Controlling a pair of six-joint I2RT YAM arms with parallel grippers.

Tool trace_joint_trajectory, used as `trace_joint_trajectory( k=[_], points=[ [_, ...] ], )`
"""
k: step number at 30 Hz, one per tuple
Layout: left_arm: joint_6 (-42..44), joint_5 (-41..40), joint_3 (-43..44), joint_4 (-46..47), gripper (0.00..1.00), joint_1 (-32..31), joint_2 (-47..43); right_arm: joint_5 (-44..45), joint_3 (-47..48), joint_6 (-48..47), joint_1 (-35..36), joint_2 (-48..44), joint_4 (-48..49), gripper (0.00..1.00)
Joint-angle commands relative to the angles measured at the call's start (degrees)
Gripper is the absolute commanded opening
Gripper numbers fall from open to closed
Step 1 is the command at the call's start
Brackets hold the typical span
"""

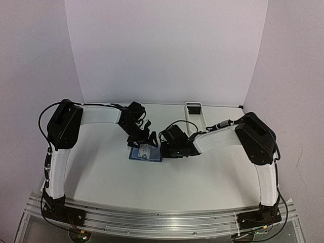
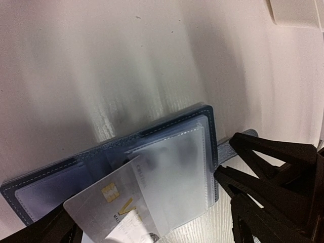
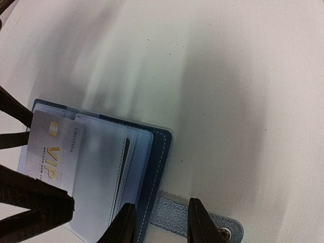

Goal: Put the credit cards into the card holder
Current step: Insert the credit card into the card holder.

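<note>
The card holder (image 1: 134,156) lies open and flat on the table, a blue wallet with clear sleeves (image 2: 45,188) (image 3: 160,152). A silver credit card (image 2: 104,202) with a gold chip sits partly inside a clear sleeve, its other end sticking out (image 3: 50,152) (image 1: 146,152). My left gripper (image 2: 152,230) (image 1: 146,137) is open, its fingers (image 3: 40,202) either side of the card without pinching it. My right gripper (image 3: 162,223) (image 1: 167,147) stands partly open at the wallet's strap side. One tip is on the wallet's edge and the other on the strap (image 3: 174,215).
A long white tray (image 1: 194,112) stands at the back right of the table, and its corner shows in the left wrist view (image 2: 298,12). Both arms meet over the wallet at the table's middle. The right gripper's black fingers (image 2: 273,167) crowd the wallet's strap side.
</note>
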Motion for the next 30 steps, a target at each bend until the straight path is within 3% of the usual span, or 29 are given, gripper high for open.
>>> trace_joint_trajectory(
  k=[1, 7, 12, 19, 30],
  points=[
    [3.2, -4.0, 2.2, -3.2, 1.0, 0.3, -2.8, -2.6, 0.4, 0.0, 0.7, 0.6, -2.8, 0.32],
    [5.4, -4.5, 3.7, -5.4, 1.0, 0.3, -5.2, -2.8, 0.6, 0.0, 0.7, 0.6, -2.9, 0.32],
    [0.4, 1.9, -4.4, -5.5, 0.96, 0.2, -8.1, -3.0, 0.8, 0.1, 0.7, 1.2, -2.9, 0.32],
    [-0.8, 4.0, -6.0, -1.9, 0.92, -0.4, -7.2, -3.2, 1.3, 0.1, 0.7, 1.5, -2.8, 0.32],
    [1.6, -0.4, -7.3, 1.6, 0.93, -0.3, -5.5, -3.3, 0.5, 0.5, 0.7, 1.3, -2.9, 0.32]
  ],
)
